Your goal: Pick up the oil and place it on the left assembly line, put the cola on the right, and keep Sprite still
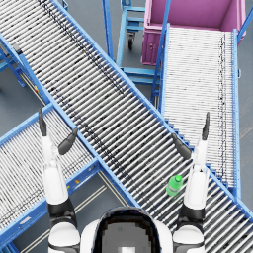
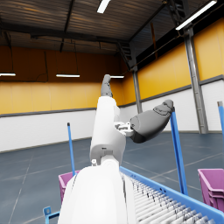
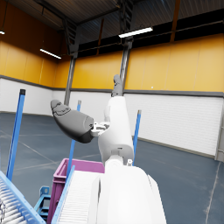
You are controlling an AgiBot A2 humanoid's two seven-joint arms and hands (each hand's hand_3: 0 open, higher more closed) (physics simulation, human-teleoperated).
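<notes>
A green Sprite bottle (image 1: 174, 185) stands on the long diagonal roller conveyor (image 1: 99, 94), close beside my right forearm. No oil and no cola show in any view. My left hand (image 1: 49, 142) is raised over the inner edge of the left conveyor, fingers apart and holding nothing. My right hand (image 1: 198, 143) is raised near the blue rail between the diagonal conveyor and the right conveyor, also empty with fingers apart. The wrist views show each hand, the left hand (image 2: 119, 127) and the right hand (image 3: 104, 126), lifted against the warehouse wall with the thumb spread wide.
The left roller conveyor (image 1: 22, 163) runs at lower left and the right one (image 1: 197, 84) at upper right, both with blue rails. A pink bin (image 1: 192, 15) stands at the far end of the right conveyor. A blue cart frame (image 1: 131, 29) sits on the floor behind.
</notes>
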